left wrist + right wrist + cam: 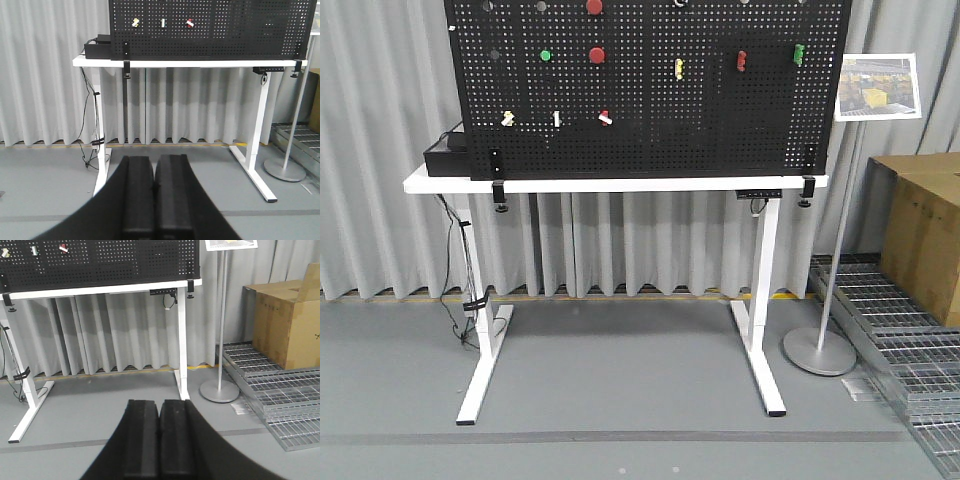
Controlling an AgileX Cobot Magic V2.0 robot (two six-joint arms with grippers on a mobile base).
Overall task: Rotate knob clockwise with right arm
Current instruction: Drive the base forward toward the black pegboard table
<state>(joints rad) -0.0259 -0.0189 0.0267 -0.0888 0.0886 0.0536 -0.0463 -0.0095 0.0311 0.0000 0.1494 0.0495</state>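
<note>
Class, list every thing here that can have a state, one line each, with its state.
left gripper: shut, empty
right gripper: shut, empty
red knob: mounted on pegboard, untouched
pegboard: upright, clamped to table
cardboard box: top flap raised
sign stand: upright

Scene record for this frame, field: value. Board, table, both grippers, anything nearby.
board: black pegboard upright on the white table
on board: red round knob, green round knob, plus small yellow, white and red pieces
left gripper: shut, empty, low, far from the board
right gripper: shut, empty, low, far from the board
right of table: sign stand, cardboard box
task: not started, nothing on the board touched
</note>
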